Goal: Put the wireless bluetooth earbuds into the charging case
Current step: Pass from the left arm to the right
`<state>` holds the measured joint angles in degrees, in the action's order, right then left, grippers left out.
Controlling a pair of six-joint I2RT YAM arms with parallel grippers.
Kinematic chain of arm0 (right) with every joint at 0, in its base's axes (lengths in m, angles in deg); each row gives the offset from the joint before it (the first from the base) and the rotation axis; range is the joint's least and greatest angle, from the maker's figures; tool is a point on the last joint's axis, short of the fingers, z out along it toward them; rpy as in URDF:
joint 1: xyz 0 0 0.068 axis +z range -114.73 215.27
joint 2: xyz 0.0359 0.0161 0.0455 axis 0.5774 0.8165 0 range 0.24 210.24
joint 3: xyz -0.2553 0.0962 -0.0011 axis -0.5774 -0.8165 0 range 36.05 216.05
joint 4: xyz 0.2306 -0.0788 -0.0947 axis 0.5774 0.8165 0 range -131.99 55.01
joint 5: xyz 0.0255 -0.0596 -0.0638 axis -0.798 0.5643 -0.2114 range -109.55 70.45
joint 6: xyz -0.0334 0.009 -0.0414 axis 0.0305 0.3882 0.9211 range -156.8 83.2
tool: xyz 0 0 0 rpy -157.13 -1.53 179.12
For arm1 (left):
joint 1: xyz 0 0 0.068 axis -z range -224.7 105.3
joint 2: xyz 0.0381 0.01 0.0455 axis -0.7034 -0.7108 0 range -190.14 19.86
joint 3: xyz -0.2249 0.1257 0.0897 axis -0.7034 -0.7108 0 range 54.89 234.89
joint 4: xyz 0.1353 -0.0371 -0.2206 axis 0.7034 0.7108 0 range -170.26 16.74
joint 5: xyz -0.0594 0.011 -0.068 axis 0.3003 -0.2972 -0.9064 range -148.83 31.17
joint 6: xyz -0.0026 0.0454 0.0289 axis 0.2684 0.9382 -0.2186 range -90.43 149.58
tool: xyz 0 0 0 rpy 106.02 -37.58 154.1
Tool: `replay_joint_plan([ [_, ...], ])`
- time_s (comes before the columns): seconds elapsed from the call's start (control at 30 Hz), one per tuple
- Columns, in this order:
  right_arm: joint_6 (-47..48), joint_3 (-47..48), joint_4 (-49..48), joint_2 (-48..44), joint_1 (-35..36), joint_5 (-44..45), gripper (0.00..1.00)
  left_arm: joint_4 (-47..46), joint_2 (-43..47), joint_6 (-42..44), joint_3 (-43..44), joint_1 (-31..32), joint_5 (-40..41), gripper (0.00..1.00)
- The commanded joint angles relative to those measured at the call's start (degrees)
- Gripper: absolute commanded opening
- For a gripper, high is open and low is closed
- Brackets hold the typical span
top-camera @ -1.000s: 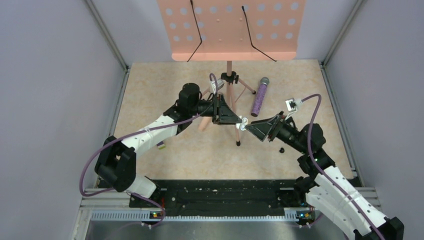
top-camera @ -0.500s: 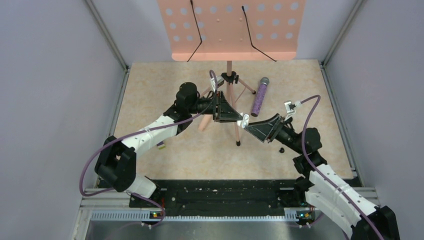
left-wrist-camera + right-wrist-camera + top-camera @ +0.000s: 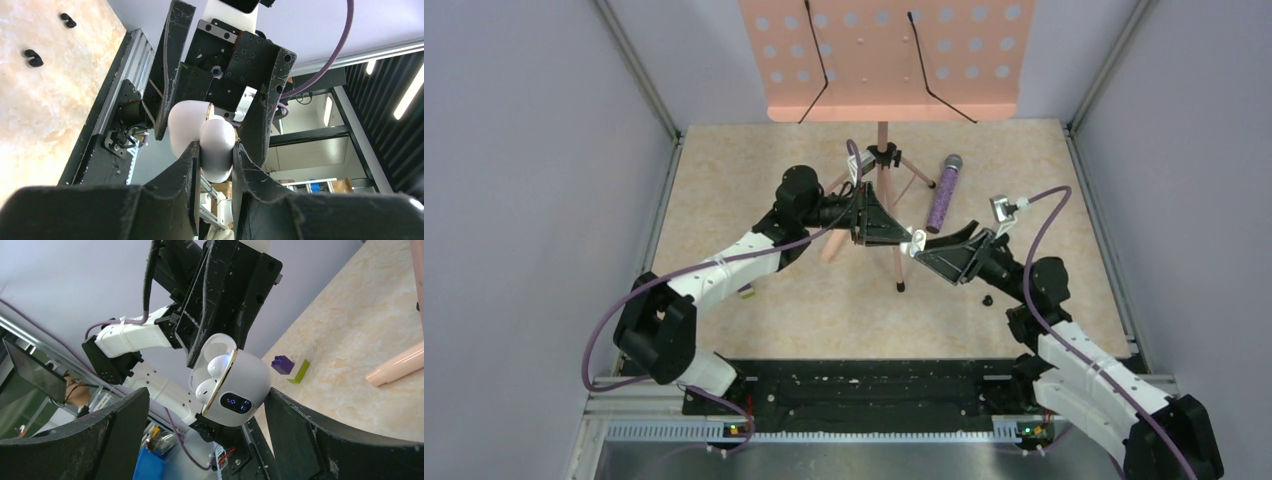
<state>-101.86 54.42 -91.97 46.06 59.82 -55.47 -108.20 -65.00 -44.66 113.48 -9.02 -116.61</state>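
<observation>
Left gripper [image 3: 910, 238] with case [image 3: 240, 385] near stand [image 3: 874, 80]

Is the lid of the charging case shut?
No, the lid of the charging case stands open, with two white earbuds visible inside.

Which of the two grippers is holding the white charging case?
The left gripper: its fingers are shut on the charging case, while the right gripper stands open on either side of it.

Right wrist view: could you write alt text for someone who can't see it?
An open white charging case with two white earbuds inside is pinched by the left gripper, framed by the wide-open black fingers of the right gripper. Behind, a purple cube sits on the marbled table.
</observation>
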Motion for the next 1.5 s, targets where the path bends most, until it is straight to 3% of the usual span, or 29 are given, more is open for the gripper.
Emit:
replay_joint_plan([
  [0.0, 0.60, 1.99, -2.53, -3.20, -0.38, -1.49, 0.83, 0.96, 0.82, 3.40, 0.70, 0.25, -0.12, 0.00],
  [0.4, 2.46, 3.05, 2.24, -5.77, -0.38, -0.71, 0.75, 6.62, 1.35, 7.36, 1.62, 0.35, 0.57, 0.00],
  [0.73, 2.93, 3.24, 2.70, -3.74, -0.38, 0.72, 0.43, 6.76, 1.54, 7.75, 2.06, 0.85, -0.21, 0.00],
  [1.0, 2.42, 3.08, 2.92, -3.09, -0.34, 1.34, 0.10, 6.74, 2.10, 8.45, 2.01, 1.01, -0.40, 0.00],
  [1.07, 2.44, 3.09, 3.50, -3.23, -0.33, 1.59, 0.03, 6.64, 2.45, 8.73, 2.21, 0.99, -0.40, 0.09],
  [1.1, 2.56, 3.11, 3.78, -3.29, -0.32, 1.64, 0.00, 6.65, 2.75, 8.90, 2.35, 1.03, -0.30, 0.20],
  [1.2, 3.02, 3.09, 5.35, -3.54, -0.32, 2.05, 0.00, 7.65, 3.56, 9.95, 2.87, 0.98, 0.08, 0.37],
  [1.47, 3.18, 3.24, 5.74, -3.06, -0.39, 2.53, 0.00, 10.95, 4.19, 12.01, 3.60, 0.97, 1.00, 0.64],
])
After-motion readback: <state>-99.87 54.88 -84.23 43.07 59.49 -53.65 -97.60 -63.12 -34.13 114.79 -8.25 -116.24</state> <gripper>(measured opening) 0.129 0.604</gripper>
